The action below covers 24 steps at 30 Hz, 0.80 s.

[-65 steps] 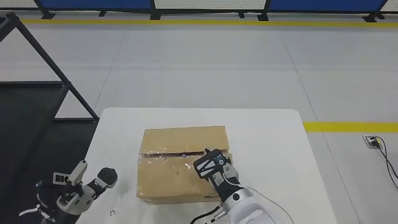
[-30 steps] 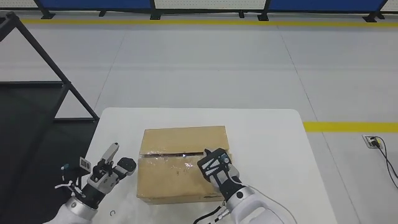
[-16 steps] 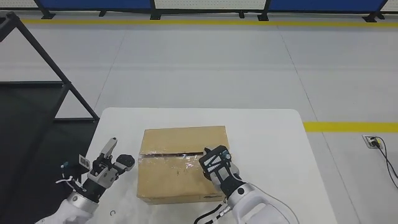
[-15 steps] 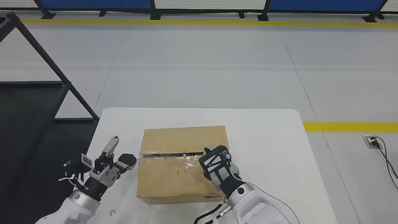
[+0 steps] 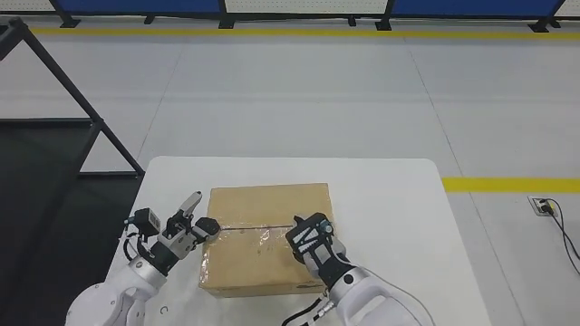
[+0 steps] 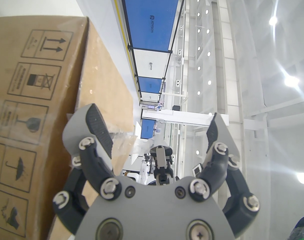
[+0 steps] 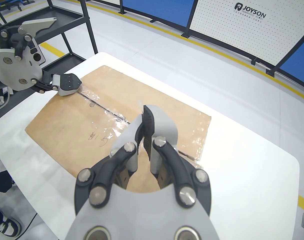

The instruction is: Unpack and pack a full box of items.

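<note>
Top view, taped box [image 5: 261,206] closed on table [image 5: 390,222], left gripper [image 5: 200,215] apart, right gripper [image 5: 306,229] together.

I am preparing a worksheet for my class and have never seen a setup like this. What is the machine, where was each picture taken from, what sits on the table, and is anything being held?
This is a two-armed robot, and each arm ends in a pinching tool. The top view looks down from a camera above the arms. The other two views come from cameras on the left and right wrists. On the white table sits a closed cardboard box, its top seam sealed with clear tape. The left tool is open, at the box's left edge by the seam's end. The right tool is shut over the taped seam; whether it pinches any tape is unclear.
</note>
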Available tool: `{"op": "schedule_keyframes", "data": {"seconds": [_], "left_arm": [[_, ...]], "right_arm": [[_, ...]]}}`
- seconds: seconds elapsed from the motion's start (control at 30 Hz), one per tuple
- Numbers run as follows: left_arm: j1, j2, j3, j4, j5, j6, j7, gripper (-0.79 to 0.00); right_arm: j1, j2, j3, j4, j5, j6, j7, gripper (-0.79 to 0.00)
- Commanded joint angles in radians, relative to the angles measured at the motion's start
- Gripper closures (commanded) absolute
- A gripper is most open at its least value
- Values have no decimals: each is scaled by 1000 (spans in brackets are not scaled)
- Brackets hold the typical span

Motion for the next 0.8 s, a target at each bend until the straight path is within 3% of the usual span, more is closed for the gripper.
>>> {"op": "schedule_keyframes", "data": {"seconds": [0.0,0.77], "left_arm": [[-2,1,4,7,1,-1,5,-785],[12,11,28,18,1,-16,33,-785]], "right_arm": [[-1,-1,-1,-3,0,-5,-4,0],[45,-30,-21,17,98,-12,-147,0]]}}
